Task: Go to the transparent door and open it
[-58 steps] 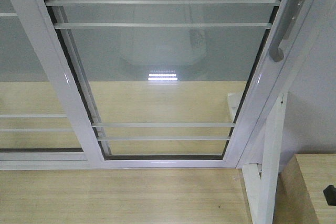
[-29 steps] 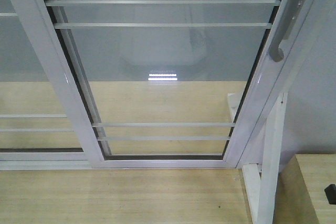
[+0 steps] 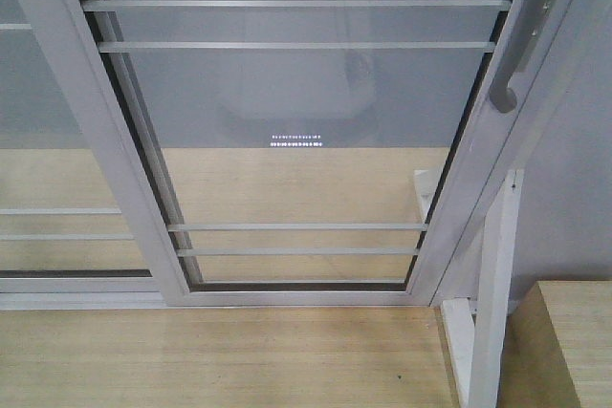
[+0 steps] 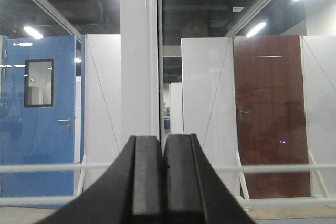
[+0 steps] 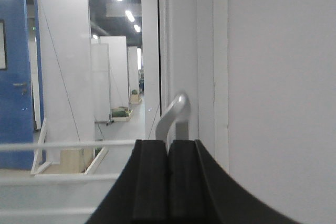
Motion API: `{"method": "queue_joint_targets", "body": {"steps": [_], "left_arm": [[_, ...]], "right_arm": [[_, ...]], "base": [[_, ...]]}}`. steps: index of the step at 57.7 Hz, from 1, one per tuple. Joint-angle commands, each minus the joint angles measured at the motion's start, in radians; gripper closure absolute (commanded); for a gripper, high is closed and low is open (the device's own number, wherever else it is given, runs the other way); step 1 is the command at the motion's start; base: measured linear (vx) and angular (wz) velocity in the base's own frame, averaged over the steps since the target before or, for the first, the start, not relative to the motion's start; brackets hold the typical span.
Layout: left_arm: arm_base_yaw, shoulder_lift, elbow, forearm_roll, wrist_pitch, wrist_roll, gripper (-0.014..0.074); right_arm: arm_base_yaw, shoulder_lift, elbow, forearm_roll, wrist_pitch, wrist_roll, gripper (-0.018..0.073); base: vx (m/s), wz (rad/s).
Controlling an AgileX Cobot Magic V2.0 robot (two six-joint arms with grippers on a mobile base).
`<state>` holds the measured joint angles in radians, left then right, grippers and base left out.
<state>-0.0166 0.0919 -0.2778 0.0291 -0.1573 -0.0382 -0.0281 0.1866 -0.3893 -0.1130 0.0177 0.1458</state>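
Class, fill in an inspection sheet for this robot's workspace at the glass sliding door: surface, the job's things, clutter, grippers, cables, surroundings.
Surface: light wooden floor running up to the door's bottom rail.
Job's things: transparent door, clear glass in a white frame with thin horizontal bars; curved grey handle on its right stile, untouched.
Clutter: wooden block at lower right, beside a white support post.
Grippers: left gripper shut and empty, facing a white stile; right gripper shut and empty, pointing at the handle, no contact visible.
Cables: nothing seen.
Surroundings: through the glass, a blue door, a brown door, white partitions and ceiling strip lights.
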Motion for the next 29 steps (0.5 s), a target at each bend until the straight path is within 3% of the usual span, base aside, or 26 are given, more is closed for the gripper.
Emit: {"method": "queue_joint_targets", "body": {"steps": [1,11,21,29], "left_arm": [[-0.005,0.142,-0.167,-0.007,0.046,-0.001,0.0598],[-0.005,0.439,-0.339,0.000,0.078,-0.001,0.0596],[-0.005,0.666,-0.361,-0.005,0.045,-0.005,0.0591],[-0.005,0.723,-0.361,-0.006,0.018,-0.004,0.0542]], "right_arm": [[-0.006,0.151,-0.185,-0.050,-0.029,-0.024,0.0564],[-0.006,0.477,-0.365,-0.119,-0.041,-0.053,0.0564],[-0.001,0.710,-0.397,-0.021,-0.140,-0.009,0.0554],[-0.001,0.784,-0.397,0.017,-0.189,0.004,0.0491]], "base": [[0.00,0.00],[0.00,0.00],[0.00,0.00],[0.00,0.00]]}}
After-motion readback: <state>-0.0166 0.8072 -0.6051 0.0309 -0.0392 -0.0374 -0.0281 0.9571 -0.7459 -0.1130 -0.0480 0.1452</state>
